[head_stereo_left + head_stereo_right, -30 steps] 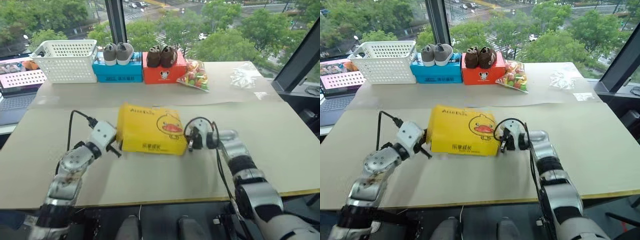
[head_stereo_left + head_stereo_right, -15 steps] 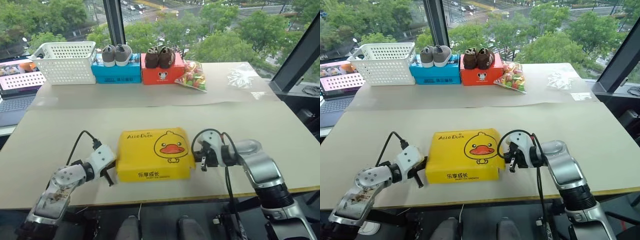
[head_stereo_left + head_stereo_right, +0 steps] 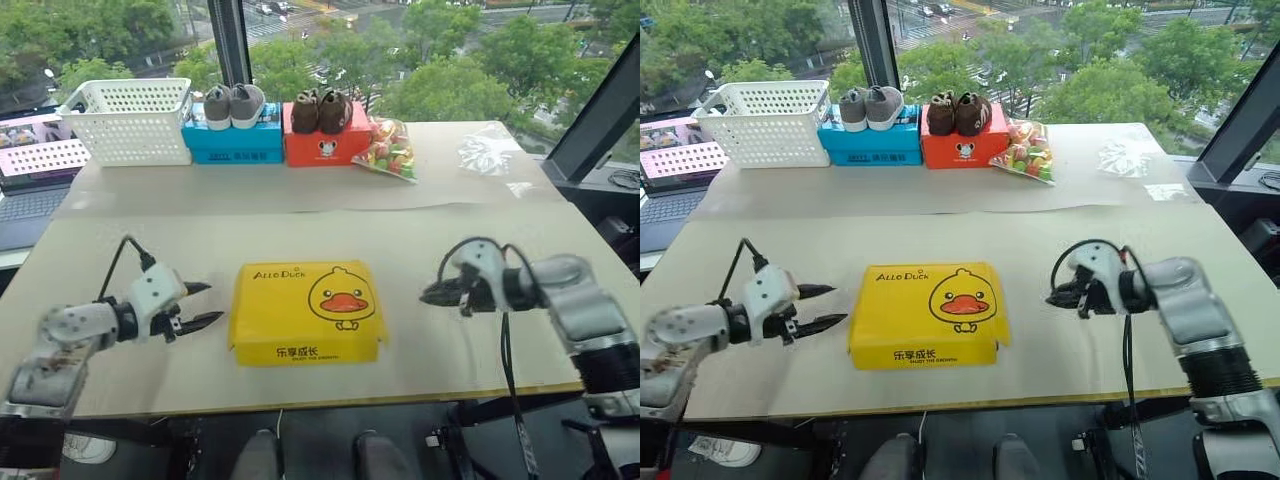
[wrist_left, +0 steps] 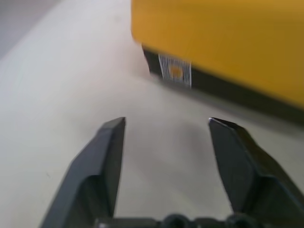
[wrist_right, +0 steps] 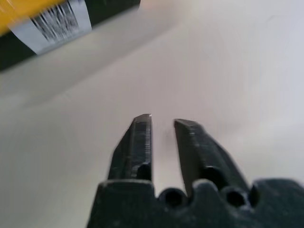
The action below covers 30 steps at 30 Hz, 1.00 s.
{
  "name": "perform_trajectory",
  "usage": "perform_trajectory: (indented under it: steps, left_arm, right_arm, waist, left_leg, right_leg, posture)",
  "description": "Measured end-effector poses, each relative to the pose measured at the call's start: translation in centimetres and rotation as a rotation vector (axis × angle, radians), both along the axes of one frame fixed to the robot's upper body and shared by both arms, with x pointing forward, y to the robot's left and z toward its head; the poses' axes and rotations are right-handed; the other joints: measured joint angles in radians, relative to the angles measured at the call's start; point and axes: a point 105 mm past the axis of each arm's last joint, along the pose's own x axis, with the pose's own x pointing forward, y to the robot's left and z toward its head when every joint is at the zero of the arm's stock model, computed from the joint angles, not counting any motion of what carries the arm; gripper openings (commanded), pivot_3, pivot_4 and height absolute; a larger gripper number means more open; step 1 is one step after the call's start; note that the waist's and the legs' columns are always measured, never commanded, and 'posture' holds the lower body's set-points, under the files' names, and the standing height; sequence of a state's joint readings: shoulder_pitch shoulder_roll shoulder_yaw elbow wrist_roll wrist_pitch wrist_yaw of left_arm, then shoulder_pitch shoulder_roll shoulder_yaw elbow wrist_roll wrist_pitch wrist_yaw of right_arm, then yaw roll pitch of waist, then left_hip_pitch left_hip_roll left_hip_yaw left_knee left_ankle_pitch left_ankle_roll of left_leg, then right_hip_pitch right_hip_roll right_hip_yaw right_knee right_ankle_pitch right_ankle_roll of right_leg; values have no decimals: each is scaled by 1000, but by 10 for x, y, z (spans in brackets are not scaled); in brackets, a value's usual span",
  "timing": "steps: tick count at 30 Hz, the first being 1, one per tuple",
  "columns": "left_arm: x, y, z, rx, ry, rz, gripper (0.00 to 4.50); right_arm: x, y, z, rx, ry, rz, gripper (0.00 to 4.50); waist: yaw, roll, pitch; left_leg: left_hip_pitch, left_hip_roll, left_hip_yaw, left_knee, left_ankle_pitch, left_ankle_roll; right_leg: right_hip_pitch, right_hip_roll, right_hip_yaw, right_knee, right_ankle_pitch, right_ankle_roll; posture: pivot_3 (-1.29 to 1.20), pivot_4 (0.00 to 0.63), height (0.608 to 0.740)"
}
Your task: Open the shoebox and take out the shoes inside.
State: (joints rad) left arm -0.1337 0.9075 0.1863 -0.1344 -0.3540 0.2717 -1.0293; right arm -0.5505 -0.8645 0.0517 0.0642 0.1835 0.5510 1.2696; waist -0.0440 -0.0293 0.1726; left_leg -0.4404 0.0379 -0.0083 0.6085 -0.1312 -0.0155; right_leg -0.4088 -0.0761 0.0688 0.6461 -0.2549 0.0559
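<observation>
Shoebox [image 3: 307, 312] is seen lid-on at the table's near-centre, so shoes aren't out yet. Left gripper [image 3: 205, 304] is spread wide beside it, nothing held. Right gripper [image 5: 162, 125] is parted narrowly, empty, off to the other side. Lid-lifting is still to be done.

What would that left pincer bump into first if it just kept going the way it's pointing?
Most likely the shoebox. The left pincer, open and empty, points across the table at the box's near side with only bare tabletop between them. It tilts down slightly, so it might graze the table first.
</observation>
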Motion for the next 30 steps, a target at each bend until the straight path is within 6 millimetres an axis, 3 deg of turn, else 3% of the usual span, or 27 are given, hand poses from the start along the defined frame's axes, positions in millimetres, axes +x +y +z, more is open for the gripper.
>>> perform_trajectory:
  steps: [1, 5, 7, 10, 14, 15, 22, 26, 30]
  left_arm:
    - [-2, 0, 12, -23, -2, -7, 4464]
    - [-27, -4, 66, -141, 65, -68, 4500]
    - [-42, -13, 86, -165, 103, -134, 4500]
    - [-54, -33, 105, -190, 132, -241, 4500]
    - [-62, -45, 123, -155, 138, -298, 4500]
    - [-65, -46, 125, -138, 168, -305, 4500]
    - [-78, -49, 137, -46, 231, -342, 4500]
    - [-80, -49, 134, -29, 265, -362, 4500]
    - [-80, -46, 134, -4, 282, -355, 4500]
  right_arm:
    - [-2, 0, 9, 12, -4, 12, 2552]
    - [-27, 1, 39, 45, 43, 94, 3843]
    - [-45, 3, 42, 46, 104, 142, 4463]
    - [-62, 10, 24, 50, 212, 190, 4463]
    - [-62, 16, 1, 32, 252, 173, 4463]
    - [-64, 18, -4, 30, 274, 173, 3954]
    - [-78, 35, -47, 33, 402, 206, 1637]
    - [-76, 48, -58, 91, 421, 210, 260]
    - [-71, 58, -63, 144, 421, 203, 110]
  waist:
    - [-1, 0, 0]
    - [-1, -1, 1]
    - [1, -1, 1]
    - [8, -1, 2]
    - [2, -1, 2]
    - [0, -2, 2]
    - [3, -4, 3]
    - [2, -5, 3]
    - [2, -5, 3]
  left_leg:
    - [1, 0, 0, 0, 0, 0]
    - [0, 0, 0, -1, 0, 0]
    - [0, 1, 0, -1, -1, 0]
    - [2, 1, 0, 1, -1, 0]
    - [2, 1, 2, 3, -1, 0]
    - [2, 2, 2, 4, -1, 0]
    - [0, 3, 3, 0, -2, -1]
    - [0, 4, 3, 1, -2, -1]
    - [0, 4, 3, 1, -2, -1]
  right_leg:
    - [1, 0, 0, 0, 0, 0]
    - [-1, 0, 0, 0, -1, -1]
    - [0, 0, 0, 0, -2, -1]
    - [2, 0, -1, 0, -7, 6]
    - [2, 0, 0, 1, -8, 0]
    - [2, 0, 0, 0, -8, 0]
    - [-1, 2, 0, 1, -7, 5]
    - [-1, 3, 0, 1, -6, 5]
    - [-1, 3, 0, 1, -6, 4]
  posture:
    - [0, 150, 740]
    - [0, 150, 740]
    - [0, 150, 740]
    - [0, 150, 740]
    - [0, 150, 740]
    - [0, 150, 740]
    - [0, 150, 740]
    - [0, 150, 740]
    - [0, 150, 740]
